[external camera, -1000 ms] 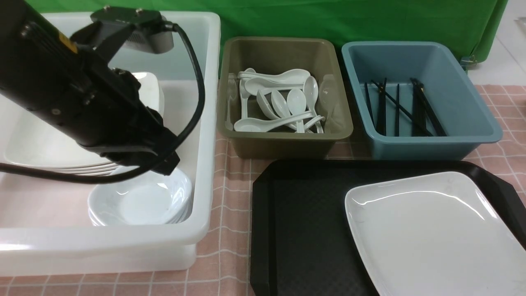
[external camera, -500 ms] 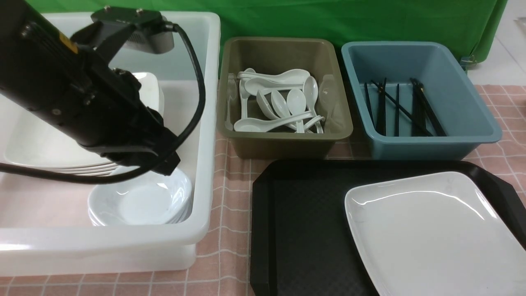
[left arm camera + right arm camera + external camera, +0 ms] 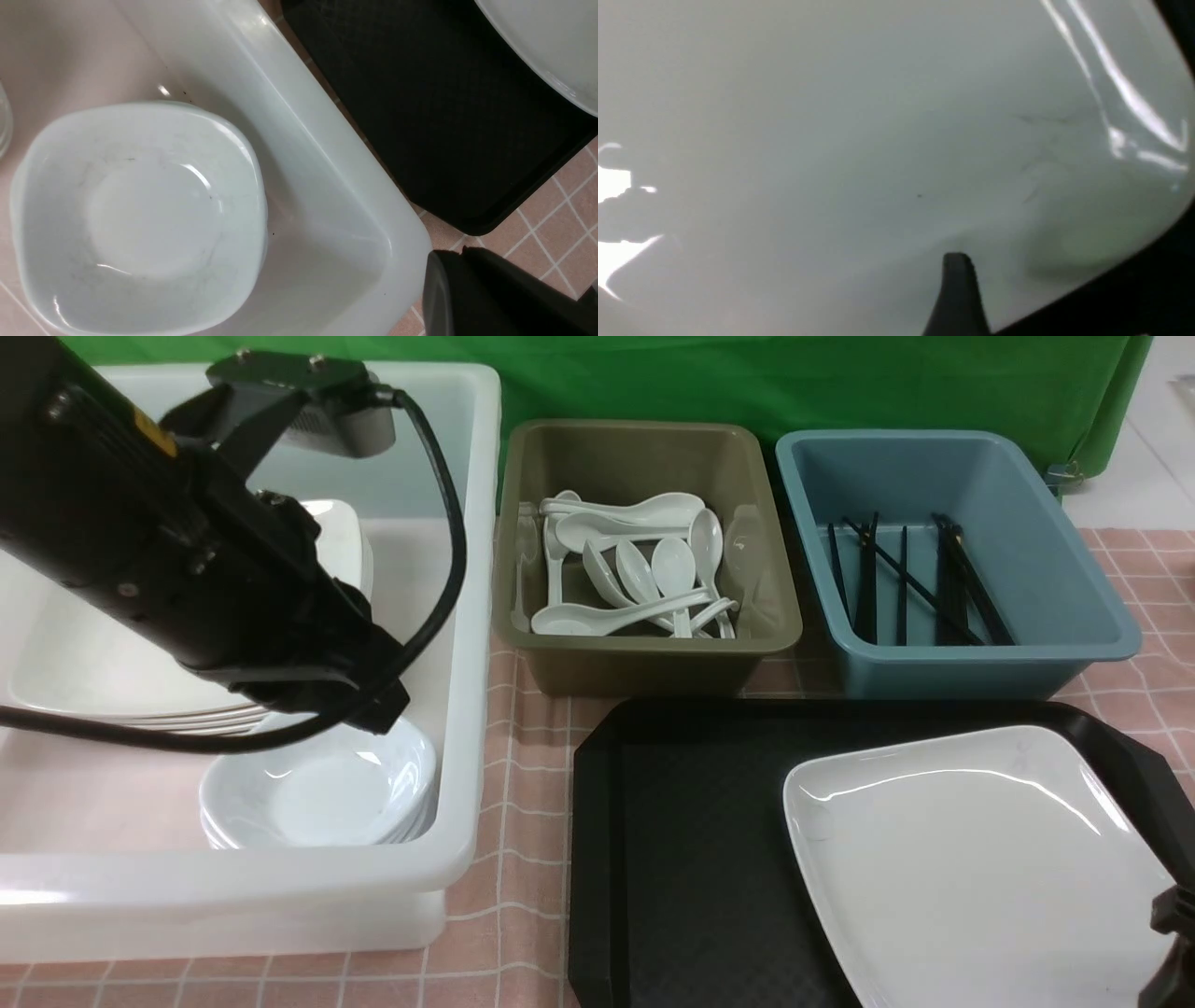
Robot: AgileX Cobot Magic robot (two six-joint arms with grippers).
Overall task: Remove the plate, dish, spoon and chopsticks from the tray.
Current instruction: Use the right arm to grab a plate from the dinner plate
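Plate (image 3: 971,859) is lying on the right half of the tray (image 3: 691,859), the only task thing showing there. Right gripper (image 3: 1172,943) is poking in at the plate's near right corner. Right wrist view is showing 1 finger (image 3: 957,289) over the plate by its rim and the other is out of view, so cannot tell how wide it is, but the gripper is open and not gripping.

Likely going for a rim pinch: 1 finger under the lip, 1 on top, squeezing firmly as the glaze is looking slippery, then lifting level.

Left gripper (image 3: 366,702) is closed with nothing seen in it. It is hanging over the small bowls (image 3: 322,793) in the white tub (image 3: 471,616), beside stacked plates (image 3: 93,672), and is probably blocking the drop.

Olive bin (image 3: 644,663) with spoons (image 3: 644,579) and blue bin (image 3: 980,663) with chopsticks (image 3: 906,583) are standing behind the tray.
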